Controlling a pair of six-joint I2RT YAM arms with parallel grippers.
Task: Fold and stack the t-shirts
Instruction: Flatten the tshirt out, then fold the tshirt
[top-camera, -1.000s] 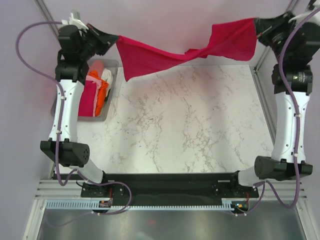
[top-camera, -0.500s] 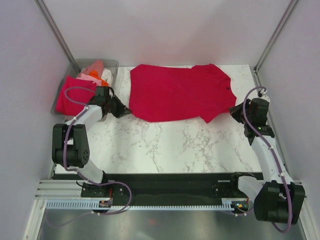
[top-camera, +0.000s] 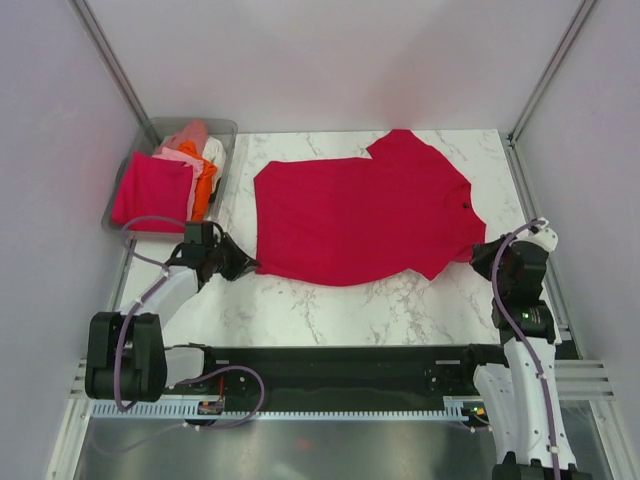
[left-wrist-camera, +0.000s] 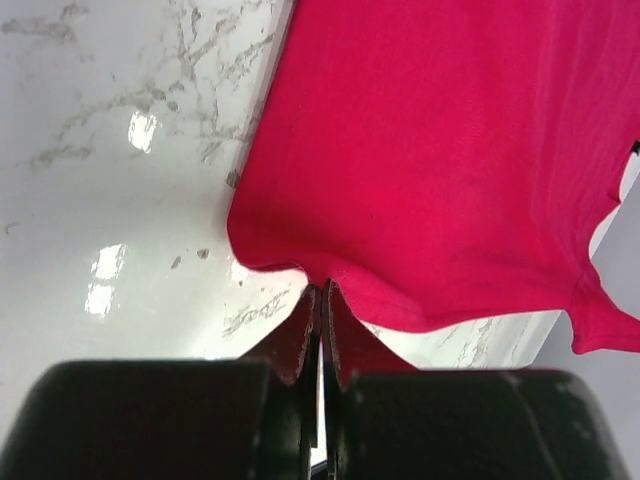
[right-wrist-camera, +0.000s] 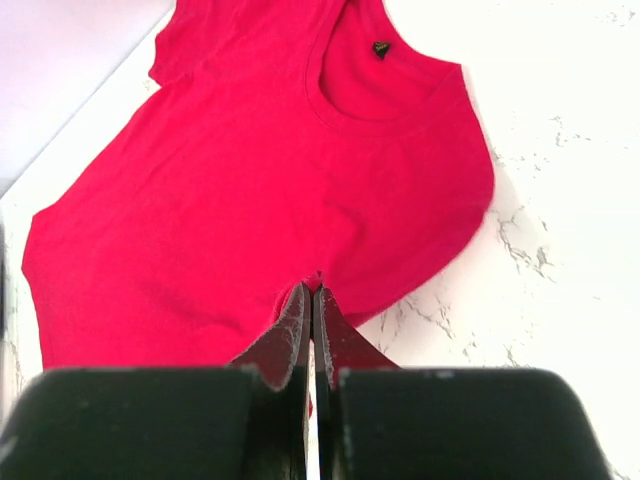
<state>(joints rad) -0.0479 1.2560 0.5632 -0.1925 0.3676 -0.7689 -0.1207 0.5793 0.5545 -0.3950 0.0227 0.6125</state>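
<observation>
Top view, table taken as the clock face.

Marble table (top-camera: 330, 300): white with grey veining.

Crimson t-shirt (top-camera: 360, 215): spread out over the table, centre towards 1 o'clock. Collar pointed to 3 o'clock, hem to 9 o'clock. One sleeve stuck out at 12 to 1 o'clock. A small dark label showed inside the neckline in the right wrist view. Cloth was mostly smooth, with the near edge slightly wavy.

Clear grey plastic bin (top-camera: 229, 135): sat at 10 o'clock, just beside the crimson shirt's hem side. Contents: a folded magenta-pink t-shirt (top-camera: 150, 190) filled its 9 o'clock half. An orange t-shirt (top-camera: 205, 185) was bunched along the 3 o'clock side. A pale pink t-shirt (top-camera: 187, 135) was crumpled at the 12 o'clock end, with a white t-shirt (top-camera: 214, 150) beside it. How these four overlapped could not be made out.

Left gripper (top-camera: 248, 265): low on the table at 8 o'clock, jaws pressed together, pinching the near hem corner of the crimson t-shirt.

Right gripper (top-camera: 478, 252): well above the table at 3 to 4 o'clock, jaws likewise closed, nipping the shirt's near edge below the collar.
</observation>
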